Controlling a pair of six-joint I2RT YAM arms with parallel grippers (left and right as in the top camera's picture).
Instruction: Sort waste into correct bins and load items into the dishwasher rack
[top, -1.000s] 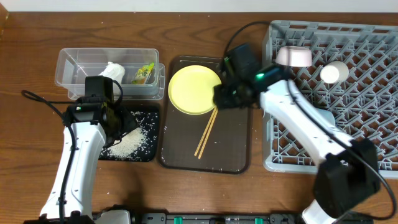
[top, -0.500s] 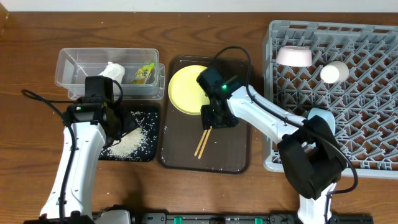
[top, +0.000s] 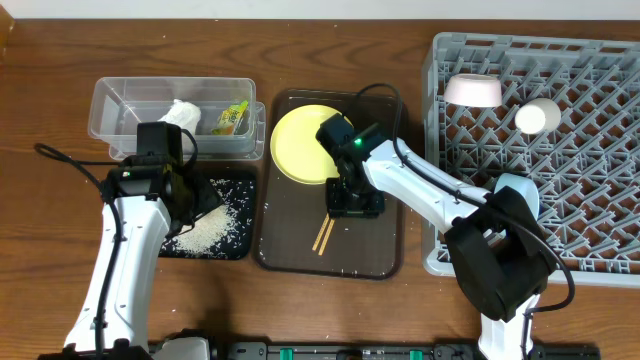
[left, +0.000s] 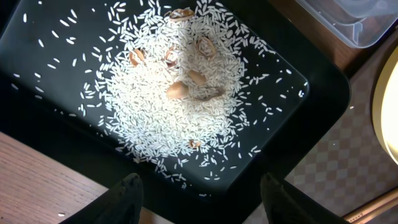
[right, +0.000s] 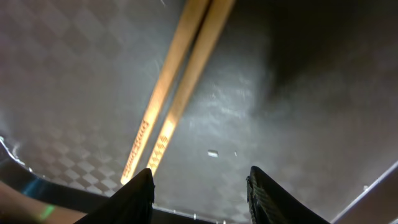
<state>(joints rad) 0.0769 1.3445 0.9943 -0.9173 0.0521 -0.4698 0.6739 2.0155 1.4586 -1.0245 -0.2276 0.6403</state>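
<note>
My left gripper hangs open and empty over the black tray, which holds loose rice. The left wrist view shows the rice pile ahead of my open fingers. The clear tub holds the white tissue and the green-and-yellow wrapper. My right gripper is low over the wooden chopsticks, open and empty. In the right wrist view the chopsticks lie just ahead of my left finger. The yellow plate lies behind them.
The plate and chopsticks lie on a dark brown serving tray. The grey rack at the right holds a white bowl, a pale cup and a light blue bowl partly behind my right arm. Brown bits lie in the rice.
My right gripper has moved left and toward the front, from beside the plate's right edge down to the chopsticks on the brown tray. The left arm has not moved.
</note>
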